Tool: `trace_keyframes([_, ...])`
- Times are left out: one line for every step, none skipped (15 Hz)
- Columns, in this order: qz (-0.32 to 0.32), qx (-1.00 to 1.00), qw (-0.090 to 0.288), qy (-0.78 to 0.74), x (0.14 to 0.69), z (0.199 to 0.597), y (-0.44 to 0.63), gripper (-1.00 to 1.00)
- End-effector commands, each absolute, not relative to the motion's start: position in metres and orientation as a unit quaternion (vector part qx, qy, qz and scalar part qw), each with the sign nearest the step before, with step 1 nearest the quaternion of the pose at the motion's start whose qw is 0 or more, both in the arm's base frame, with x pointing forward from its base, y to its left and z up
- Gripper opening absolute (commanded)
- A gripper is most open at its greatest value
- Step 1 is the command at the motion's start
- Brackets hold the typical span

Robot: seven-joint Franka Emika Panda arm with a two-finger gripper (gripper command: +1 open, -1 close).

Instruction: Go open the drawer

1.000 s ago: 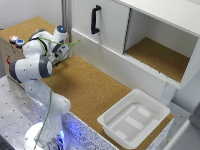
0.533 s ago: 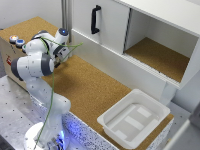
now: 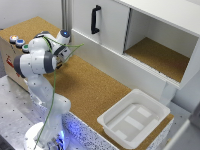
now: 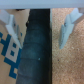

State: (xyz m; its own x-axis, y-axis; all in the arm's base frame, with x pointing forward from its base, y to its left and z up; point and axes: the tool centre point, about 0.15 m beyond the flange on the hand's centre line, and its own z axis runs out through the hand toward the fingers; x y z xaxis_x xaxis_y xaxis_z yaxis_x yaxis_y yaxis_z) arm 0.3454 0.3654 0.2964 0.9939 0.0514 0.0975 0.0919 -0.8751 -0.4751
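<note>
- Here, a big cork floor point(image 3: 95, 90) fills the middle of the exterior view, running from far left to near right.
- The white cabinet point(image 3: 150, 30) stands along the far edge of the cork floor. Its right half is an open box with a cork bottom.
- The drawer point(image 3: 120, 62) is the long, low white strip at the foot of the cabinet. Its long side runs along the cabinet from left to right, dropping toward the right of the exterior view. Its flat front faces the cork floor. It looks pushed in, flush with the cabinet.
- The cork in front of the drawer is bare for most of its length, so there is wide open room there.
- The robot arm point(image 3: 37, 65) stands at the near left, on a speckled grey base point(image 3: 20, 115). It bends over the left end of the cork.
- The tall white door point(image 3: 97, 25) with a black handle point(image 3: 95, 19) is above the left part of the drawer.
- A white tub point(image 3: 134, 119) sits at the near right corner of the cork, well apart from the arm.
- A box with coloured buttons point(image 3: 17, 42) sits at the far left, just beside the arm.
- The gripper point(image 4: 40, 27) is spread wide, with nothing between its two pale fingers point(image 4: 66, 27). In the wrist view it hangs over a dark strip point(image 4: 34, 50) next to cork.
</note>
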Motion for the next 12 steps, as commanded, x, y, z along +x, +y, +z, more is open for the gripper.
trace_keyframes([-0.028,-0.958,0.279,-0.053,0.357,0.289,0.373,-1.0])
trace_keyframes([-0.029,-0.959,0.276,-0.052,0.355,0.291,0.37,-1.0])
trace_keyframes([-0.029,-0.96,0.273,-0.05,0.353,0.291,0.368,-1.0])
trace_keyframes([-0.028,-0.96,0.273,-0.048,0.352,0.29,0.365,-1.0])
trace_keyframes([-0.028,-0.96,0.273,-0.046,0.35,0.29,0.363,-1.0])
trace_keyframes([-0.029,-0.96,0.274,-0.042,0.349,0.289,0.36,-1.0])
trace_keyframes([-0.028,-0.96,0.275,-0.038,0.348,0.287,0.358,-1.0])
trace_keyframes([-0.028,-0.96,0.278,-0.037,0.348,0.286,0.356,-1.0])
trace_keyframes([-0.03,-0.96,0.278,-0.032,0.347,0.285,0.351,-1.0])
trace_keyframes([-0.032,-0.96,0.277,-0.029,0.346,0.286,0.346,-1.0])
trace_keyframes([-0.033,-0.96,0.276,-0.028,0.344,0.286,0.34,-1.0])
trace_keyframes([-0.033,-0.961,0.274,-0.024,0.343,0.285,0.333,-1.0])
